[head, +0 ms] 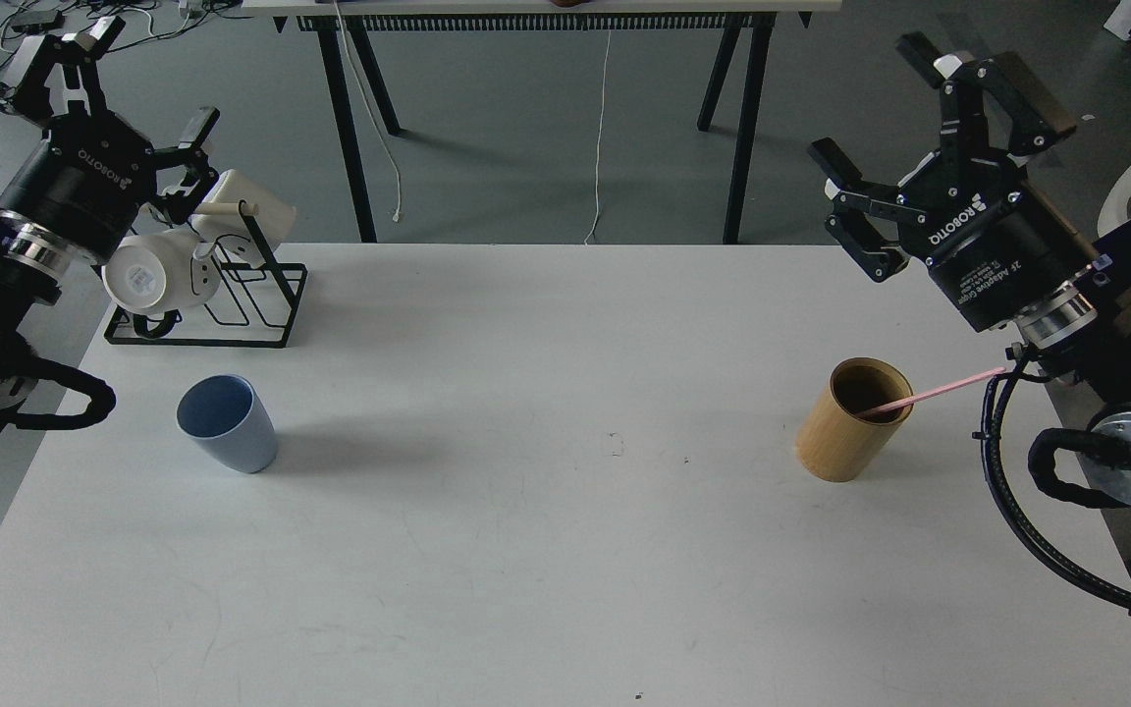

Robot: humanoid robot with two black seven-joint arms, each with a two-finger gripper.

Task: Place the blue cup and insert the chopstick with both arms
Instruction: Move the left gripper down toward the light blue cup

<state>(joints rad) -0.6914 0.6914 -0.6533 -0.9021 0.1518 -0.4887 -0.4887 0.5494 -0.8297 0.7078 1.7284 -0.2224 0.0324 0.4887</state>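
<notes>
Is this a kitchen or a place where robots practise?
Probably a robot lab, not a kitchen. A bare white table holds only a few practice things, such as a blue cup and a bamboo holder. Cables trail across the grey floor behind.

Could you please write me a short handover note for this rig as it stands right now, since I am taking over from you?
Left gripper: open, empty, raised at the far left above the mug rack.
Right gripper: open, empty, raised at the far right.
Blue cup: upright on the table's left side, near the rack, untouched.
Pink chopstick: standing slanted in the bamboo holder on the right side, its upper end leaning toward the right arm.
Done: nothing visible yet.
Left: place the cup, likely with the left arm; pull the chopstick from the holder with the right, then insert it into the cup.
</notes>
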